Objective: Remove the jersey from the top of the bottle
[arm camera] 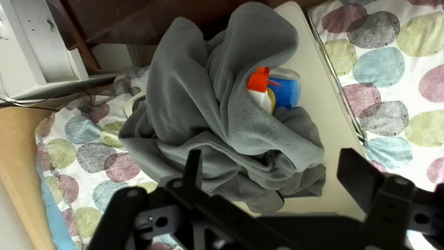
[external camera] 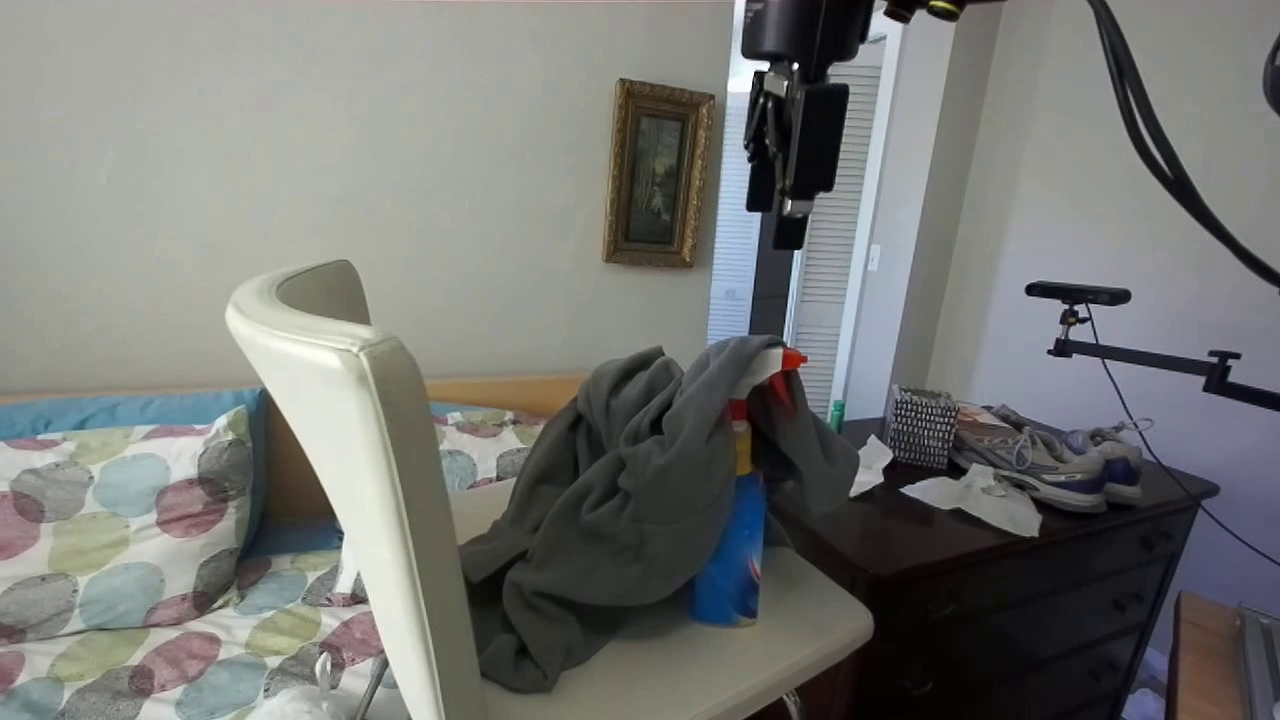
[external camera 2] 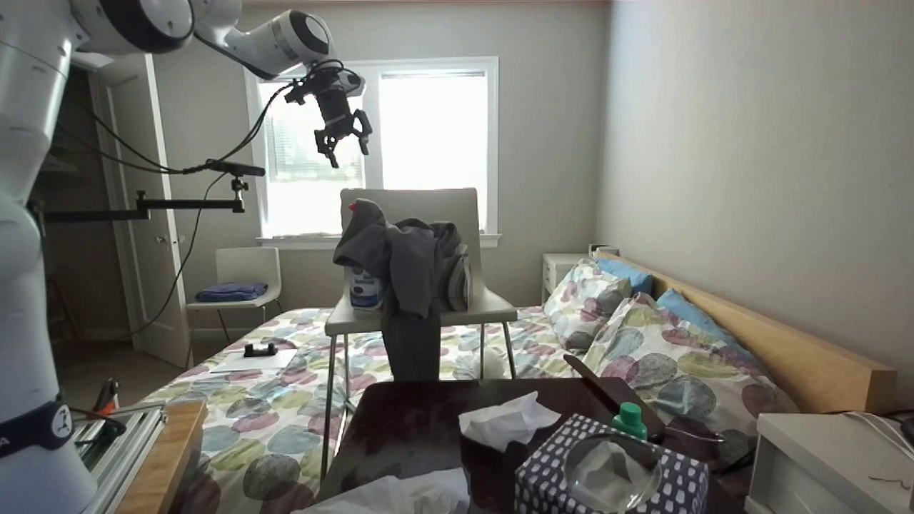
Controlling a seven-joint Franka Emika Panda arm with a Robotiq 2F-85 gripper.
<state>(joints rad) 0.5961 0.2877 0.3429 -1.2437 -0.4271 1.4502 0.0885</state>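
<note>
Gripper [external camera 2: 349, 158]: jaws wide apart, empty, above the chair [external camera: 800, 610]; approach the likely step.
Jersey [external camera: 620, 490]: draped over the bottle [external camera: 733, 570], spilling left in an exterior view.
Nozzle [arm camera: 258, 80]: exposed; next move likely calls for descending, pinching a fold clear of it.

In an exterior view, a gilt-framed painting [external camera: 658, 175] is hung at upper centre and sneakers [external camera: 1040, 468] are set on a dark dresser [external camera: 1010, 590] at lower right. In an exterior view, a folded blue cloth [external camera 2: 232, 291] is borne by a white chair [external camera 2: 246, 264] at left; a patterned tissue box [external camera 2: 543, 471] is noted at bottom, right of centre.
</note>
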